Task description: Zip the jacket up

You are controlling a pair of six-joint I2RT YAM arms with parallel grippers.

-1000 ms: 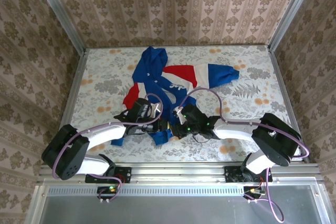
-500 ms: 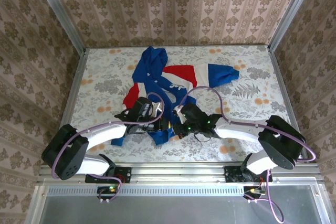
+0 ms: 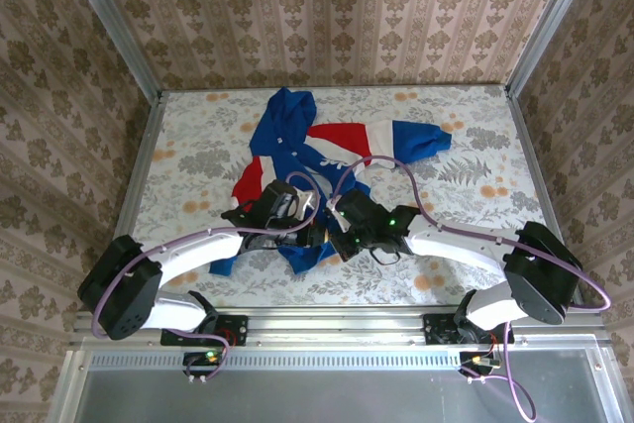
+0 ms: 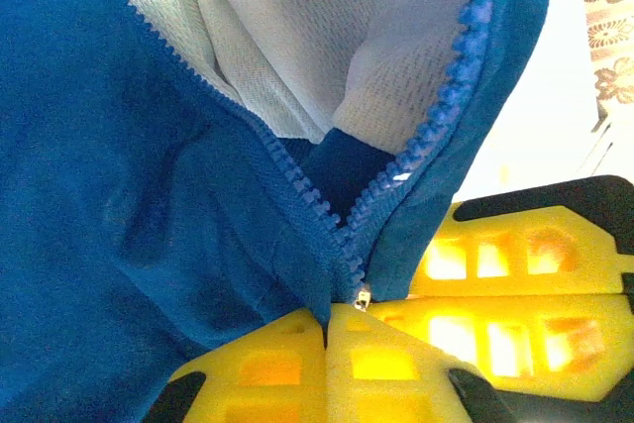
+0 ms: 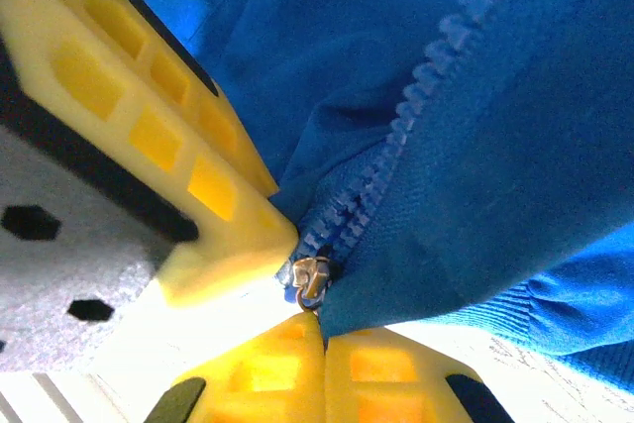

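Observation:
The royal-blue jacket [image 3: 293, 136] lies crumpled mid-table, its red-and-white band toward the back right. Both grippers meet at its near hem. My left gripper [image 3: 311, 234] is shut on the blue fabric just below the zipper's base [image 4: 327, 329]; above it the zipper teeth [image 4: 297, 185] spread open in a V over white mesh lining [image 4: 297, 56]. My right gripper [image 3: 335, 239] is shut [image 5: 324, 339] at the small metal zipper pull [image 5: 312, 279], with the jacket's edge [image 5: 495, 96] pinched beside it. The left gripper's yellow finger [image 5: 149, 116] shows close at upper left.
The table [image 3: 475, 195] has a floral-patterned cover, with metal rails along its sides and patterned walls behind. A blue sleeve end [image 3: 431, 141] reaches toward the back right. Purple cables loop over both arms above the jacket.
Both grippers have risen slightly, still together at the hem. The right arm's elbow has swung further right and its cable loop has risen.

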